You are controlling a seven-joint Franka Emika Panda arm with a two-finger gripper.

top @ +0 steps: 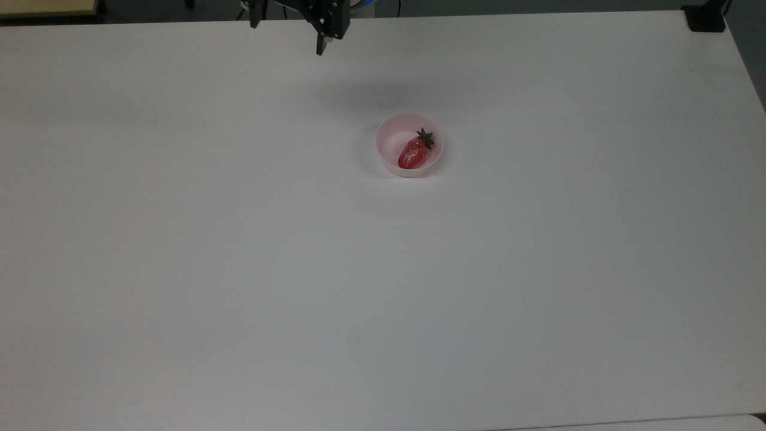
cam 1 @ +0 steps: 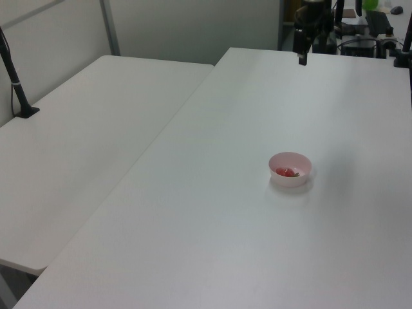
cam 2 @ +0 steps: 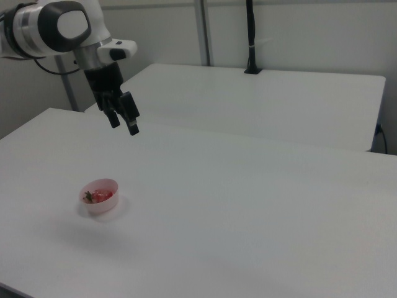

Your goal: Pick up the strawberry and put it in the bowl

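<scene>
The small glossy red strawberry (top: 413, 153) with its dark green leafy cap is seen lying on its side inside the small round pale pink plastic bowl (top: 390, 136), which is set on the wide white table (top: 383, 299). The black two-finger gripper (cam 2: 123, 122) is held high above the table, well apart from the bowl, at the top edge of the top view; its fingers are spread apart and nothing is gripped
</scene>
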